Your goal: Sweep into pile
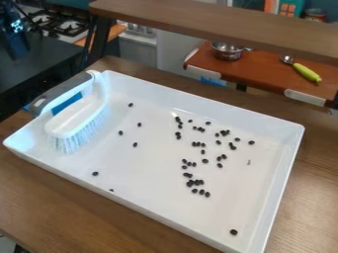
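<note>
Tool: black, hanging (19,48) dark on dark up at the far left corner of the pic; can't tell if it's apart, together or clamped on anything
Brush: white with a grey handle (61,93), at the tool's end of the tray (211,109), well apart from the tool and closer to the camera
Brush lie: handle's long axis slants from the near side up toward the far side, bristles (76,136) down inside the tray
Beans (I think): main scatter (198,183) past the brush from the tool, a few strays between
Table: wood (66,212), tray sits on it
Progress: no real pile imo, strays all over
Next move: I'd come in toward the camera and pinch across the handle, then sweep away from the tool's side
Watch out: off-axis grab might twist the brush
</note>
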